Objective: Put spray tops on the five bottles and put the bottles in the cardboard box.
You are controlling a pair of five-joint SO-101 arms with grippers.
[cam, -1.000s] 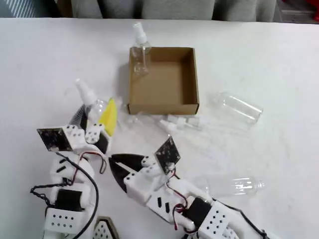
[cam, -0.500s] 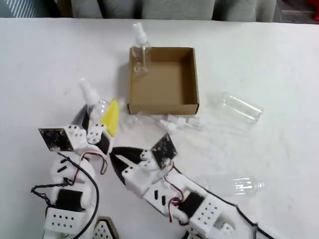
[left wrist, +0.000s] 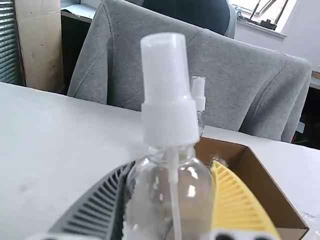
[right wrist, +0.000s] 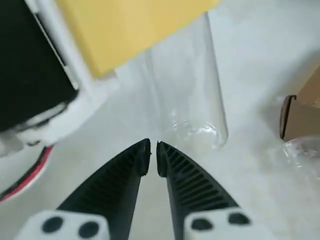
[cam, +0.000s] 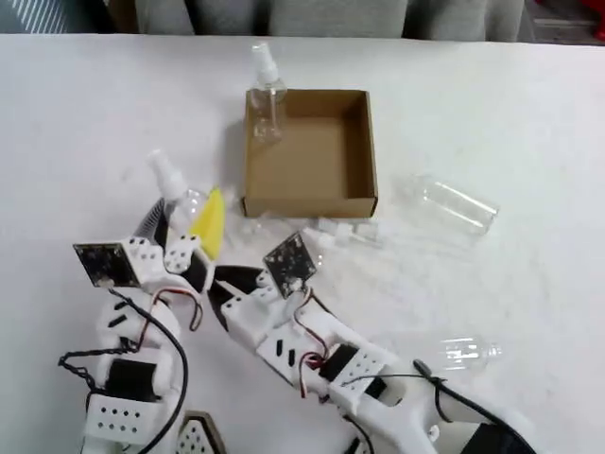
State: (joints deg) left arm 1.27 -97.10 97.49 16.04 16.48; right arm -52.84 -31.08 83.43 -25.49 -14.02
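Note:
My left gripper [cam: 185, 206] is shut on a clear bottle [left wrist: 167, 195] with a white spray top [left wrist: 167, 100], gripped between its grey and yellow fingers and tilted away from the arm. My right gripper [cam: 219, 279], black, is shut with nothing in it. Its tips [right wrist: 152, 156] lie just below the held bottle's base [right wrist: 192, 107]. The cardboard box [cam: 357, 151] lies open at the table's middle. A second bottle with a spray top [cam: 267, 95] stands at its far left corner. Two bare bottles lie on the table, one [cam: 456, 205] right of the box and one [cam: 461, 354] nearer the front.
Several loose spray tops [cam: 336, 230] lie just in front of the box. The box's near corner [right wrist: 298, 112] appears in the right wrist view. My left arm stands at the front left of the table; my right arm comes in from the front right. A grey chair [left wrist: 240, 85] stands behind the table.
My right arm has swung left and forward, bringing its shut gripper close under the left gripper. The left gripper lifted its bottle slightly, then held still.

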